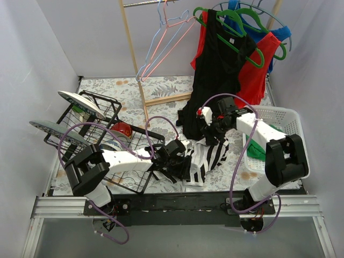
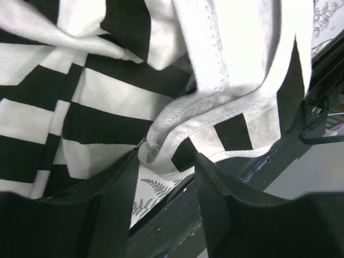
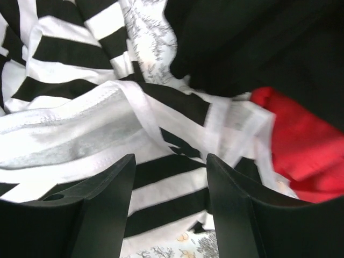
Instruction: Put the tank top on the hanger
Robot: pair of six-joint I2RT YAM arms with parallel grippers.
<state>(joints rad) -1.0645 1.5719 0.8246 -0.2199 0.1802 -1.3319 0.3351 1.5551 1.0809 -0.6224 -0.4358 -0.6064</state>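
The striped tank top [image 1: 207, 157] lies crumpled on the floral table near the front edge, between my two grippers. My left gripper [image 1: 179, 157] is at its left edge. In the left wrist view the gripper [image 2: 164, 159] is open, with a folded white hem of the tank top [image 2: 107, 97] right at the fingertips. My right gripper [image 1: 210, 132] is over its far side. In the right wrist view the gripper [image 3: 170, 159] is open just above the striped fabric [image 3: 80, 123]. The pale pink hanger [image 1: 173, 44] hangs on the rail at the back.
A light blue hanger [image 1: 152, 51] hangs beside the pink one. Black [image 1: 217, 75] and red [image 1: 255, 75] tops hang on green hangers at back right. A black wire rack [image 1: 102, 145] with plates stands left. A white basket [image 1: 285, 121] stands right. A wooden post [image 1: 134, 59] rises mid-table.
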